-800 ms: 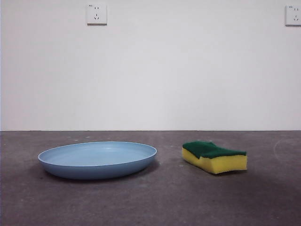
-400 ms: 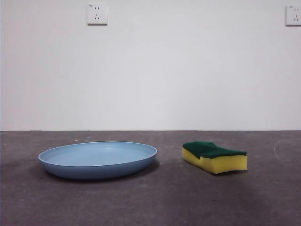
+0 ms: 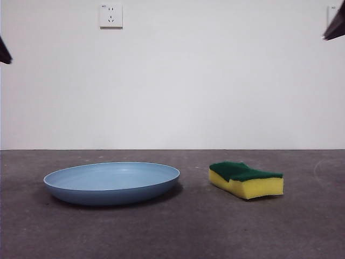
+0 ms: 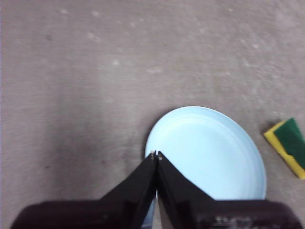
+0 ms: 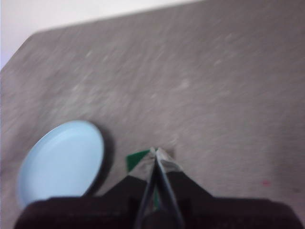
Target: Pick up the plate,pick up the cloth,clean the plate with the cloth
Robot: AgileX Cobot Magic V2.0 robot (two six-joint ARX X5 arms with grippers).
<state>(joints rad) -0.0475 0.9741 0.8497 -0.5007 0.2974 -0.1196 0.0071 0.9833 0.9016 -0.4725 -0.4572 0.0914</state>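
The light-blue plate (image 3: 112,182) lies flat on the grey table at the left. It also shows in the left wrist view (image 4: 209,150) and the right wrist view (image 5: 62,160). The cloth, a yellow sponge with a green top (image 3: 246,179), lies to the right of the plate, apart from it. My left gripper (image 4: 156,155) is shut and empty, high above the plate's edge. My right gripper (image 5: 155,151) is shut and empty, high above the sponge (image 5: 136,160), which its jaws mostly hide. In the front view both arms show only as black tips at the top corners, one on the left (image 3: 4,51) and one on the right (image 3: 335,26).
A white wall stands behind the table with a socket (image 3: 110,16) high on it. The sponge's end shows at the edge of the left wrist view (image 4: 288,145).
Black arm tips have come into the top left and top right corners of the front view. The plate and sponge have not moved.
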